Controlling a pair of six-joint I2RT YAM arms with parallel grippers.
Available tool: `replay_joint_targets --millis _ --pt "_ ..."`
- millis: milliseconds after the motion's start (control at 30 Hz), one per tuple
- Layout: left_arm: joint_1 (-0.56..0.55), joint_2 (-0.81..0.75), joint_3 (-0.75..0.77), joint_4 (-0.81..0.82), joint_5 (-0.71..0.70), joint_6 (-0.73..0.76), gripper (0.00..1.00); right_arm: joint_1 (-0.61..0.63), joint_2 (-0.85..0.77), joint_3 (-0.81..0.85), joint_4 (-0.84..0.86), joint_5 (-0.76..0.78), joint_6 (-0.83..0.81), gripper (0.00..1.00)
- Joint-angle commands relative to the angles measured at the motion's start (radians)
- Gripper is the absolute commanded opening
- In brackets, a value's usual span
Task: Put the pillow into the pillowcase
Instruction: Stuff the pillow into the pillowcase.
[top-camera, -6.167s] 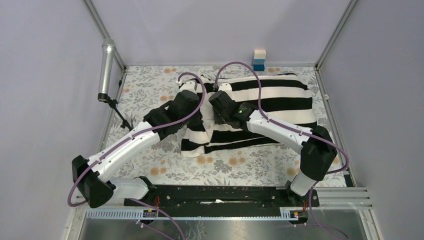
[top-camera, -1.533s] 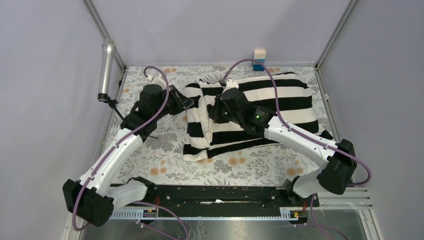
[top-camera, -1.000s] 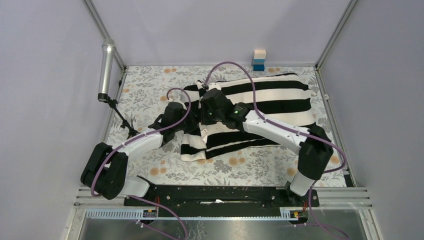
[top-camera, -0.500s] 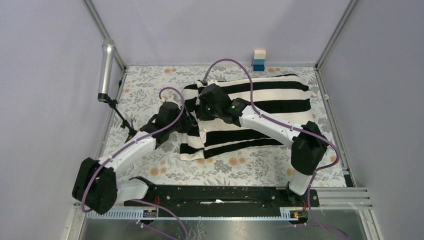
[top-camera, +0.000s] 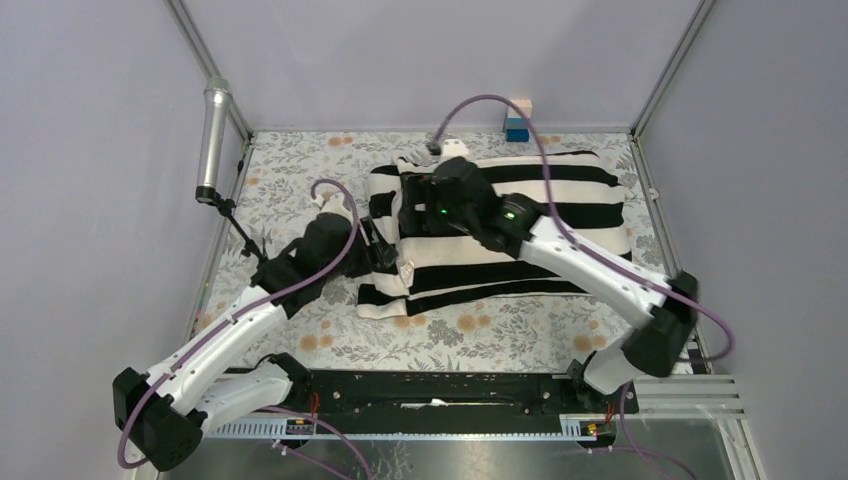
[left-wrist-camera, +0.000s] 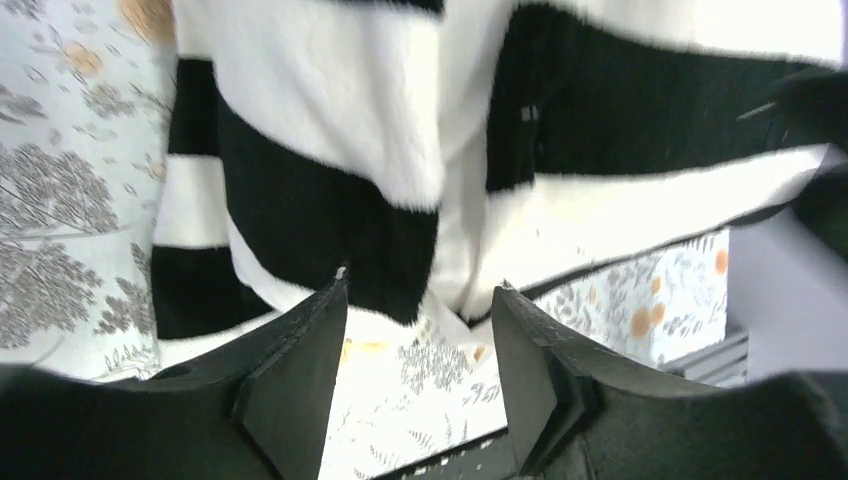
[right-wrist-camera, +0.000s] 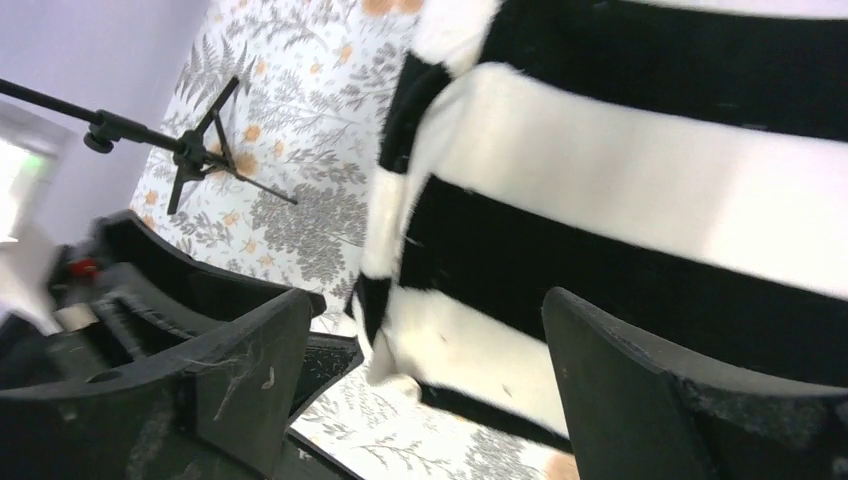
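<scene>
Table (top-camera: 300, 170) carries the pillowcase (top-camera: 575, 180), its long axis running sideways from beneath both claws off to their right. The case looks plump along its length, so the pillow is judged to be inside, though its cream fabric cannot be told from the white stripes. The bunched left end lies directly under the claws; the mouth is assumed there, not confirmed.

Left claw (left-wrist-camera: 420, 290): fingers apart, nothing between them, striped edge just ahead of and below the tips.

Right claw (right-wrist-camera: 425, 300): fingers spread wide, nothing held, hung above the stripes just beyond the left claw.

Left claw is judged nearer that end's near corner, right claw nearer the far one.
</scene>
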Motion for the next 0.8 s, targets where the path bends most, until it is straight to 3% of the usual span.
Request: replay_joint_targets --millis 0,133,367,400,533,600,767 --pt "-0.115 -0.036 -0.033 0.007 -0.065 -0.028 0.6 0.004 -0.231 -0.096 -0.088 0.225 -0.034 0.96" --pt "-0.206 0.003 -0.042 0.039 -0.111 -0.038 0.6 -0.021 -0.389 -0.291 -0.117 0.302 0.027 0.98" --pt "-0.246 0.077 -0.03 0.107 -0.166 -0.02 0.58 -0.058 -0.557 -0.558 -0.119 0.326 0.121 0.99" --pt "-0.246 0.108 -0.009 0.094 -0.188 -0.007 0.53 -0.061 -0.564 -0.578 -0.119 0.331 0.13 0.99" --pt "-0.244 0.161 0.088 0.031 -0.285 0.053 0.04 -0.081 -0.577 -0.633 -0.118 0.342 0.156 1.0" --pt "-0.225 0.146 0.124 0.01 -0.326 0.081 0.0 -0.086 -0.586 -0.65 -0.124 0.35 0.158 1.0" --pt "-0.092 0.151 0.186 -0.004 -0.2 0.119 0.0 -0.087 -0.603 -0.673 -0.13 0.397 0.131 1.0"
